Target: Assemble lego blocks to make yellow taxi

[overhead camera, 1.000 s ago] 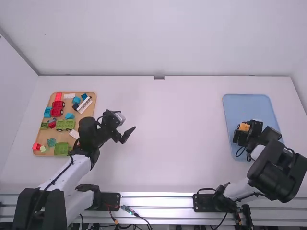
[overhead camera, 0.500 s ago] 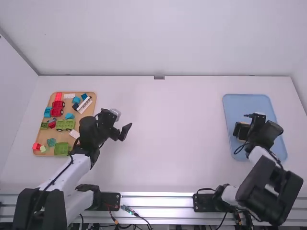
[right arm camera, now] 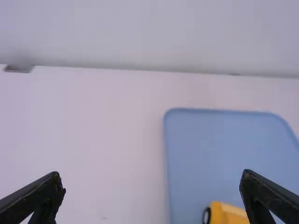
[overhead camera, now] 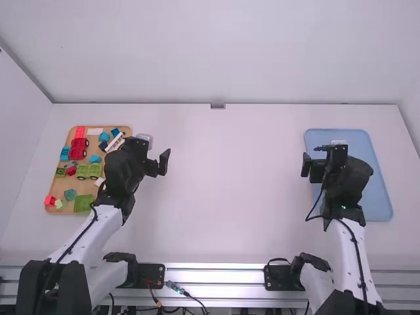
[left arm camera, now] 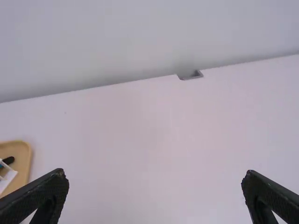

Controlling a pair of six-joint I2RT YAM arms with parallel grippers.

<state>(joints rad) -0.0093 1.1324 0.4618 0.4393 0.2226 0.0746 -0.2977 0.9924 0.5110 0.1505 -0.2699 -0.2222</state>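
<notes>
Hanging spread, the right end effector (overhead camera: pixel 335 157) is near a yellow block (right arm camera: pixel 227 214) (black-wheeled).

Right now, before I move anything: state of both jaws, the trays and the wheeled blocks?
Left jaws: open, empty.
Right jaws: open, empty.
Yellow wheeled block: in the blue tray, ungripped.
Blue tray: flat, in use.
Brown tray: flat, loaded.
Green wheeled block: in the brown tray, ungripped.
Red wheeled block: same.
</notes>
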